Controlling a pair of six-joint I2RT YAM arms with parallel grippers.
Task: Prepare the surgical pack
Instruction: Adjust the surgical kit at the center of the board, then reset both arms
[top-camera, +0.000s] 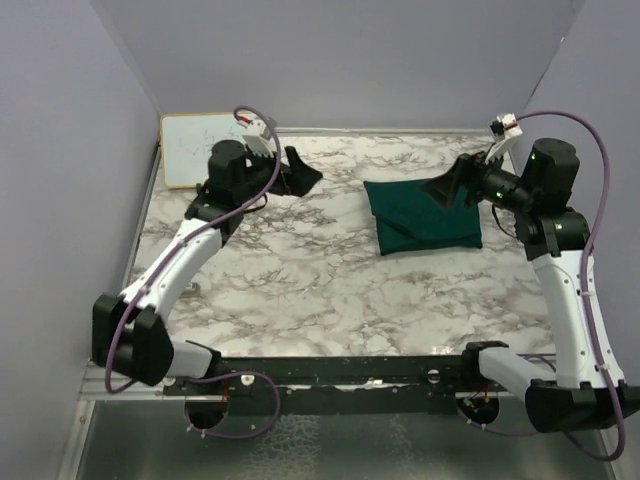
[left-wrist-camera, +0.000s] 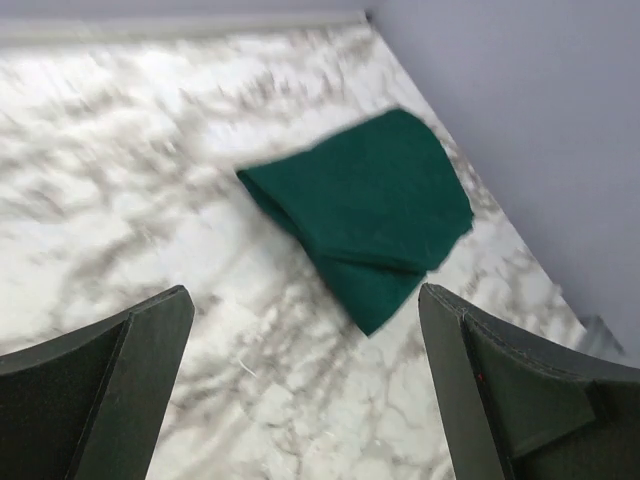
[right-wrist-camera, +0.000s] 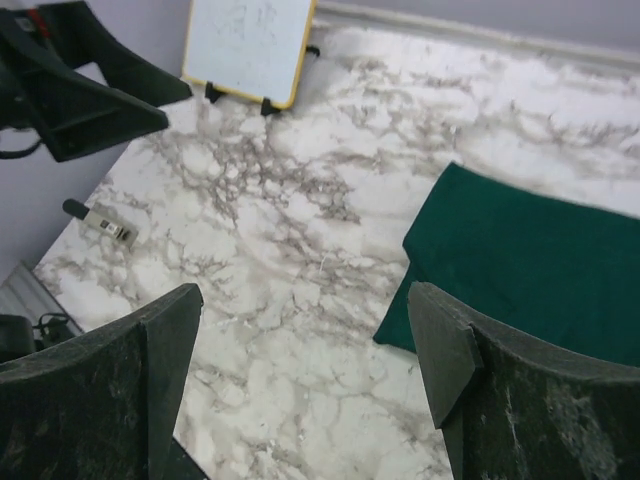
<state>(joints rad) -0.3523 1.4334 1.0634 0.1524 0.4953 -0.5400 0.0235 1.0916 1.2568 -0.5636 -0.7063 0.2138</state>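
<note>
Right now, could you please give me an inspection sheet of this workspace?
Surface: marble-patterned table top.
Job's things: dark green drape folded into a bundle, right of centre; no tray, instruments or gauze seen.
Clutter: whiteboard at far left corner; small grey item near left edge.
End effectors: left end effector and right end effector both open, empty.
Cables: purple cables looped along both arms.
Surroundings: plain grey walls on three sides.

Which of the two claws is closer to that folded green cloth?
The right. The right gripper is closer to the green cloth; the left gripper is off to its left, nearer the whiteboard.
</note>
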